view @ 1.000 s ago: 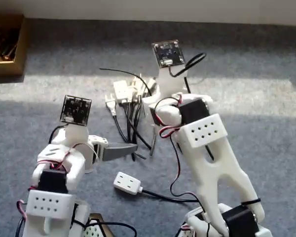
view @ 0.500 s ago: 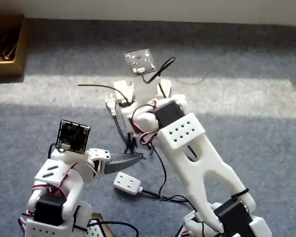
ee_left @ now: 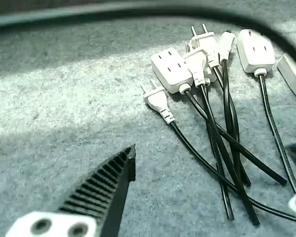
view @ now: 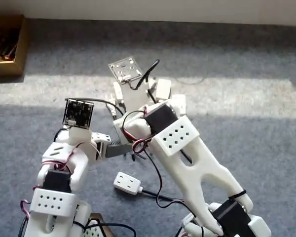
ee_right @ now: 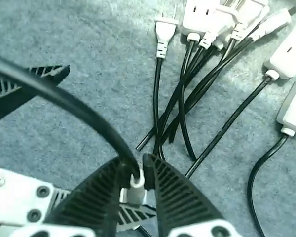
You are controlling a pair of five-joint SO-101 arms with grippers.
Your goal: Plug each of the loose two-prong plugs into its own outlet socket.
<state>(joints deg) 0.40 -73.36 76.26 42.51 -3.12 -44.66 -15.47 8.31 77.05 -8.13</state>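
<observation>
Swinging leftward over the last second, my right arm had carried its load in beside my left arm. My left claw (view: 121, 147) stood open with nothing in it, one finger (ee_left: 111, 185) low over the grey carpet (ee_left: 49, 98). Near it lay a loose outlet socket (view: 127, 182). My right claw (ee_right: 134, 167) was clamped on a white plug (ee_right: 133, 193), its black cord (ee_right: 64, 98) arching away. Beyond, more plugs (ee_left: 159, 101) and sockets (ee_left: 171, 70) lay bunched, cords crossing

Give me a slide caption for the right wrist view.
Right hand pinching a white plug on a black cord near loose plugs and sockets on grey carpet.
</observation>
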